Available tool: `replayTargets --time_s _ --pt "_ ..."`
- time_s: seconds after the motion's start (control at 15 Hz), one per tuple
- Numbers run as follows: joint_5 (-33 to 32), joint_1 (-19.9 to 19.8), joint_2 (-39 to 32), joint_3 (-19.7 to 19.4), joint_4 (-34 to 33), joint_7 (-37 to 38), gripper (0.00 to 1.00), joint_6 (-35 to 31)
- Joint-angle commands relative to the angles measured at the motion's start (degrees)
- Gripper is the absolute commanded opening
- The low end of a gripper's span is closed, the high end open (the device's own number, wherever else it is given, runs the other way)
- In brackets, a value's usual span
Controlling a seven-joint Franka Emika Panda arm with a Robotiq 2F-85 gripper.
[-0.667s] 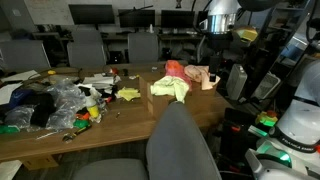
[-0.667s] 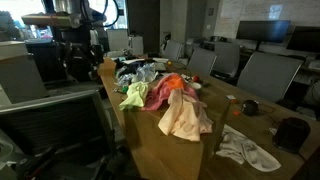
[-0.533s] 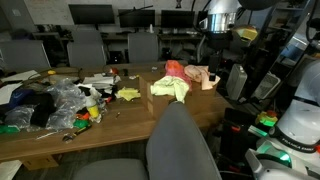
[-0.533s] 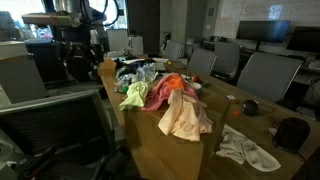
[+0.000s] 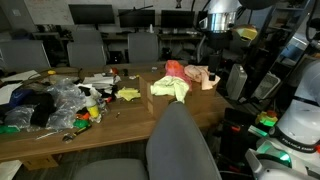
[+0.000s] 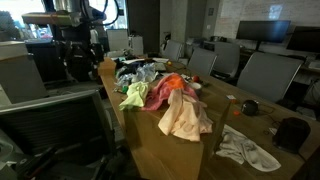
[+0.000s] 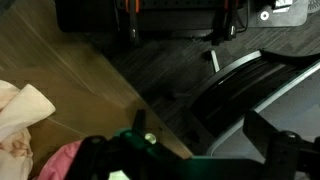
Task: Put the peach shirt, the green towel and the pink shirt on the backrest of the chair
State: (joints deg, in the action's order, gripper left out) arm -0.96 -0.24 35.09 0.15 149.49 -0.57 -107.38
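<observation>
The peach shirt, the pink shirt and the green towel lie bunched together on the wooden table. A grey chair's backrest stands at the table's near side. My gripper is open and empty. It hangs beyond the table's end, above the floor and apart from the clothes. In the wrist view the peach shirt and the pink shirt show at the left edge. The arm stands at the table's end.
A pile of plastic bags and small toys covers one end of the table. A white cloth and dark items lie beyond the peach shirt. Office chairs line the far side. A grey curved surface lies under the gripper.
</observation>
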Motion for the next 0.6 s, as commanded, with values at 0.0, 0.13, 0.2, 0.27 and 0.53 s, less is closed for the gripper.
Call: replayTargets --time_s 0.0,0.13,0.2,0.27,0.53 --pt "-0.03 0.1 -0.02 -0.08 -0.08 0.06 1.0 0.1" --pt "-0.03 0.1 -0.02 -0.08 -0.08 0.06 1.0 0.1" --pt "-0.62 -0.22 -0.13 0.13 -0.21 0.52 1.0 -0.44" --pt "-1.01 -0.53 -0.49 0.13 -0.54 0.79 1.0 -0.52" --pt "-3.14 -2.73 -2.09 -0.77 -2.51 1.75 1.0 -1.13"
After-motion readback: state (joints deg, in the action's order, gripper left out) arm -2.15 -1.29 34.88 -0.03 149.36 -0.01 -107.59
